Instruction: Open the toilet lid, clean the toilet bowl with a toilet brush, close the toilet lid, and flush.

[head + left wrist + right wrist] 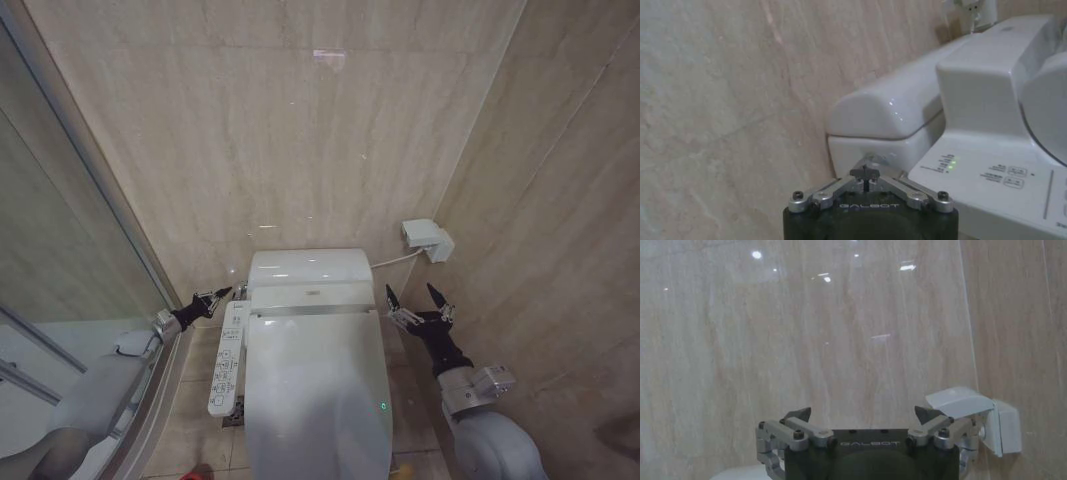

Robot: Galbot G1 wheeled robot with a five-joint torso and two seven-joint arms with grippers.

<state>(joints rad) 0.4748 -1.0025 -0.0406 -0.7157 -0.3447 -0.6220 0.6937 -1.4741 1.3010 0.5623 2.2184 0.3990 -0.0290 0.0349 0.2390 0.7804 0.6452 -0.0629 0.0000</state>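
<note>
The toilet lid (pixel 315 390) is a glossy white oval lying shut over the toilet, so the toilet bowl is hidden beneath it. The toilet brush is out of view. My left gripper (pixel 215 296) is shut with nothing held. It points at the toilet's left rear side, at the metal flush lever on the tank (pixel 887 110). In the left wrist view its tips (pixel 869 175) sit close to that white side wall; whether they touch it I cannot tell. My right gripper (pixel 415 300) stands open and empty to the right of the toilet's rear, facing the wall (pixel 863 415).
A side control panel (pixel 227 360) with buttons runs along the toilet's left edge. A white socket box (pixel 428 240) is on the right wall, near my right gripper. A glass shower screen (pixel 80 200) and white shower tray (pixel 40 350) close off the left.
</note>
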